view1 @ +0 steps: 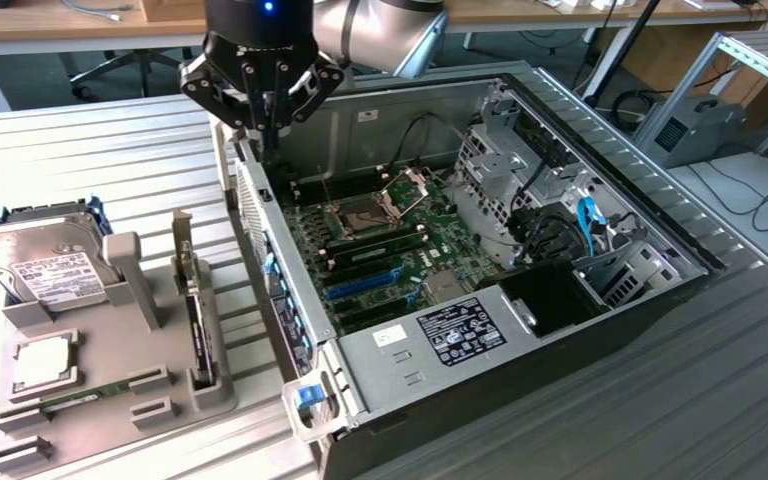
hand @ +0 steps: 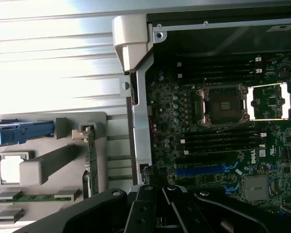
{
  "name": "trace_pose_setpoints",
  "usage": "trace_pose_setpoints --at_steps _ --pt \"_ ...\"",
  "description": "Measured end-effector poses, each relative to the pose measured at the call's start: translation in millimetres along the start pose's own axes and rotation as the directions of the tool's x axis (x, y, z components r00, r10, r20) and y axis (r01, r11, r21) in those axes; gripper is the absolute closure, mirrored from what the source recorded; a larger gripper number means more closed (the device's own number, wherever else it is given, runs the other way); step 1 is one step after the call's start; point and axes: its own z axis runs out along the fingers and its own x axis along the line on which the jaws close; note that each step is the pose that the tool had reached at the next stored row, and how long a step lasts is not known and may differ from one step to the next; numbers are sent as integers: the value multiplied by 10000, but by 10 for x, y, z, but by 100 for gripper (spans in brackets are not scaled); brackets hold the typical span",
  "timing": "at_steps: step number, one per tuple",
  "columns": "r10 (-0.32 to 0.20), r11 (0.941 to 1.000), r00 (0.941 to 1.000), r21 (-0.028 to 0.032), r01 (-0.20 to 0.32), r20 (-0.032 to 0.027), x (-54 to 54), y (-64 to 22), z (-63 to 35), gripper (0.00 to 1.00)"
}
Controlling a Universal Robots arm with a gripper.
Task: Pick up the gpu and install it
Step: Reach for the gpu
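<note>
Black fingers (view1: pixel 272 118) pressed together, pointing down over computer case (view1: pixel 364 120)

High oblique exterior, downward wrist, shared motherboard (view1: pixel 387 245) (hand: pixel 218 145)

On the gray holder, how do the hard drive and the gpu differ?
The hard drive is a silver block with a white label; the gpu is a thin dark card. The hard drive shows its broad face toward the exterior camera; the gpu stands on edge in a slot. Both sit on the gray holder, outside the computer case, away from the shut tool.
</note>
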Motion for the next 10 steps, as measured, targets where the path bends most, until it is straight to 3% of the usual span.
trace_pose_setpoints --at_steps 10 --pt "2 10000 10000 0 -2 0 35 -3 -1 89"
